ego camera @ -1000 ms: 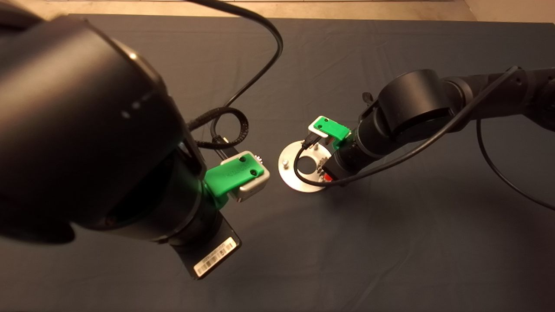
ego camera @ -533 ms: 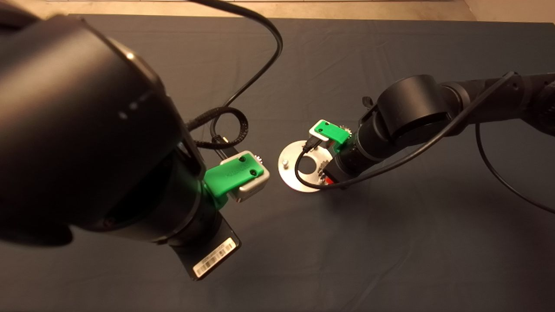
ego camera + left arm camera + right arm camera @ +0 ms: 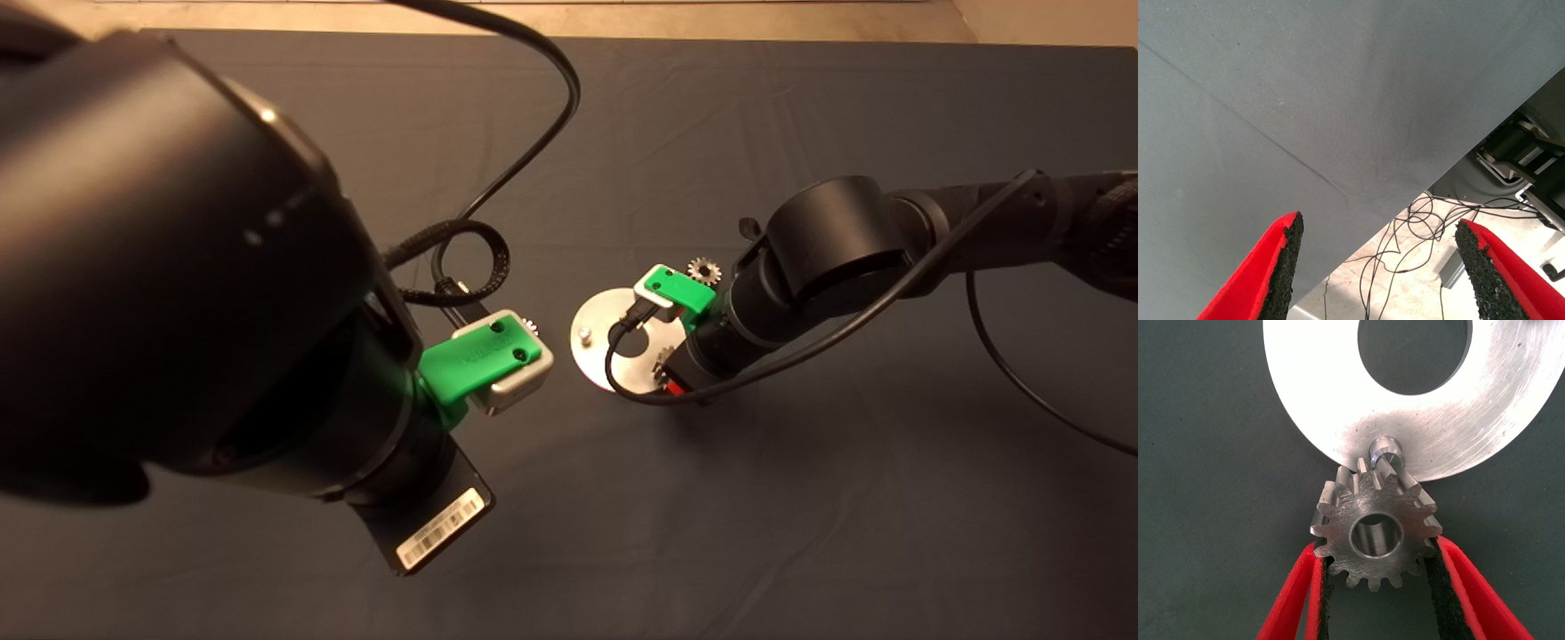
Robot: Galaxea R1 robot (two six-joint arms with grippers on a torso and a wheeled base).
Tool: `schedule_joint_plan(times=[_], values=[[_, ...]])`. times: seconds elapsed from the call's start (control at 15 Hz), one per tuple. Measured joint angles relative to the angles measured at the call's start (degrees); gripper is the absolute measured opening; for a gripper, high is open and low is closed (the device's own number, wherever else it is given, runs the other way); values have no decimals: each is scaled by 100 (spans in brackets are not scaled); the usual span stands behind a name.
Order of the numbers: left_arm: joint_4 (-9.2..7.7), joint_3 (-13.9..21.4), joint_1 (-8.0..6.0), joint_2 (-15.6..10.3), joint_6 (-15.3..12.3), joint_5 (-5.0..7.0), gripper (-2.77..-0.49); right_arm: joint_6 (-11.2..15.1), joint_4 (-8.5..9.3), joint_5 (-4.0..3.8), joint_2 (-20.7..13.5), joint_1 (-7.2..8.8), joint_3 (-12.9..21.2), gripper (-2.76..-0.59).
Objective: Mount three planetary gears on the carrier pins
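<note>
The shiny disc with a large central hole lies mid-mat; one carrier pin stands on its left side. My right gripper is over the disc's right near edge, shut on a planetary gear. In the right wrist view the held gear hangs just off the disc's rim, close to a bare pin and not on it. A second gear lies on the mat beyond the disc. A third gear peeks out behind my left arm's green mount. My left gripper is open and empty.
My big left arm fills the head view's left side and hides the mat under it. Black cables loop left of the disc. The left wrist view shows the mat's edge with floor cables past it.
My right arm has shifted toward the near side with the gear in its fingers, uncovering the gear on the mat beyond the disc. The left arm has not moved.
</note>
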Motion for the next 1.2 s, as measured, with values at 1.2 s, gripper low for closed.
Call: schedule_joint_plan(times=[1.2], values=[[0,0,-16,0,0,0,-164,-363,-3,118,195,30,-400,-249]])
